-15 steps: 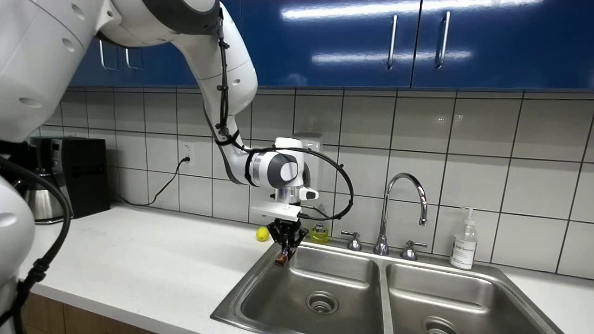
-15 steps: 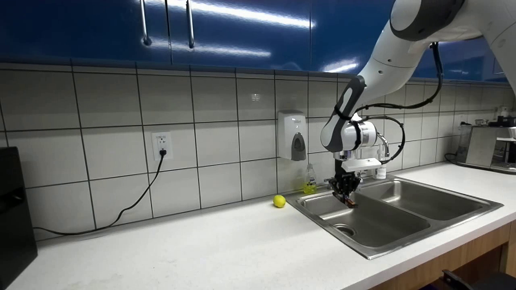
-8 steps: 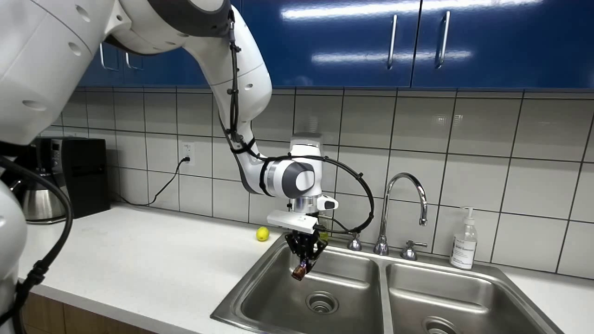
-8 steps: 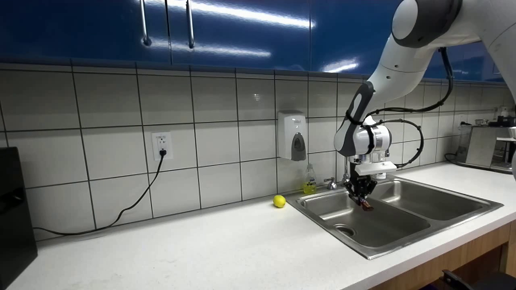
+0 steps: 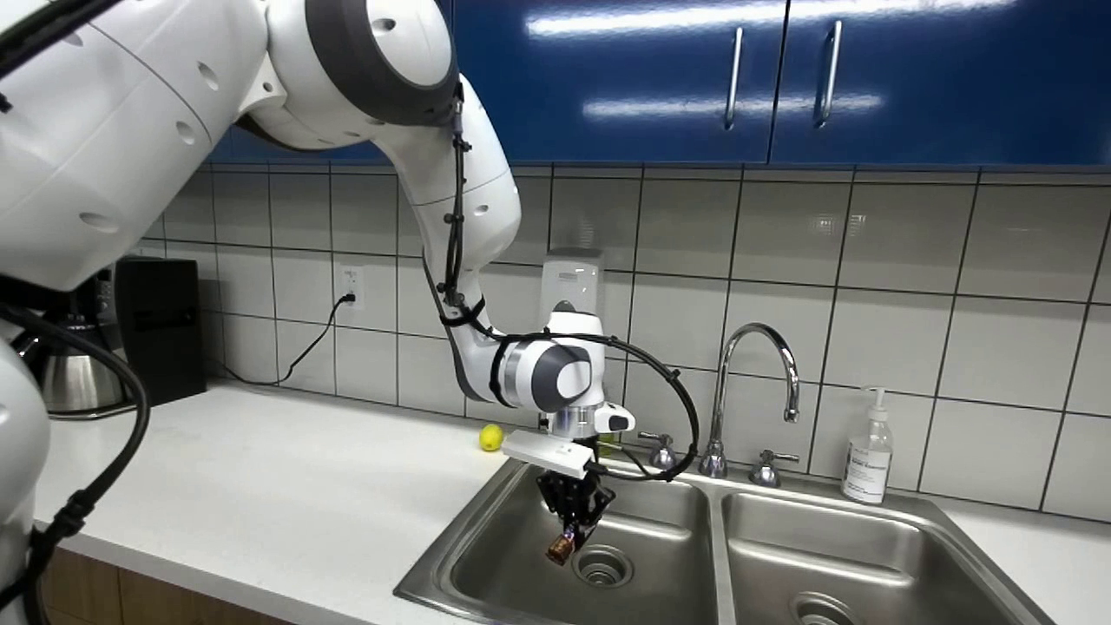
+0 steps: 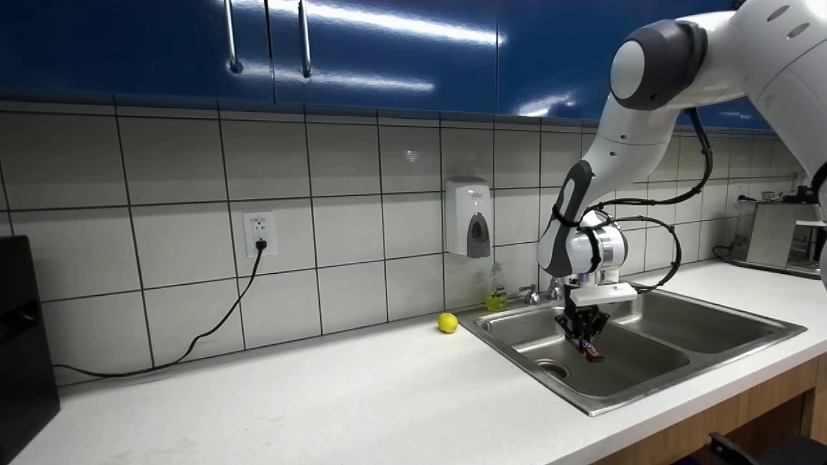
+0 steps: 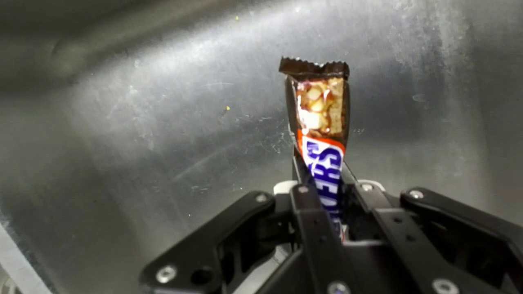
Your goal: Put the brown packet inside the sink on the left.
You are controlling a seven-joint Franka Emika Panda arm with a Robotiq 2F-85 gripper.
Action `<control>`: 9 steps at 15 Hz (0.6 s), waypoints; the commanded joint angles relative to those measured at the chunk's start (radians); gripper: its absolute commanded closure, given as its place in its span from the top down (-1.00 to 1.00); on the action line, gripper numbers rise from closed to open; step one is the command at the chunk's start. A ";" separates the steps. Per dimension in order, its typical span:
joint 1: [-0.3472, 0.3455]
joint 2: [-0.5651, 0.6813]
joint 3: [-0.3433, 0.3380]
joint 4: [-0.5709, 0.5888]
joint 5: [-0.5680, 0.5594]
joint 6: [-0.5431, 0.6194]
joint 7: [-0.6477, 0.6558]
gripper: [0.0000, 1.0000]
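While two basins [image 5: 660,542] adjoin, one gripped packet [image 7: 320,110] hangs.

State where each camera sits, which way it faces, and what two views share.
An exterior view: apart from the arm, facing the sink and the wall behind it, which recedes leftward; the arm shows from left edge to gripper.
An exterior view: also apart, facing the same wall and the dispenser, the wall receding rightward; arm and gripper at right.
Wrist view: on the wrist, looking down past the packet into the sink; the fingers show at the bottom.
Both exterior views share sink, arm, gripper and dispenser.
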 commanded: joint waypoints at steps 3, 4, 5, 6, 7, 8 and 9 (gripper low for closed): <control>-0.019 0.104 0.016 0.060 0.008 0.022 0.029 -0.92; -0.020 0.118 0.018 0.066 0.008 0.024 0.028 -0.92; -0.022 0.132 0.021 0.072 0.010 0.026 0.027 -0.92; -0.022 0.145 0.022 0.078 0.011 0.029 0.027 -0.92; -0.023 0.156 0.023 0.083 0.011 0.033 0.027 -0.92; -0.024 0.168 0.025 0.089 0.012 0.033 0.027 -0.92; -0.024 0.180 0.026 0.096 0.012 0.034 0.027 -0.92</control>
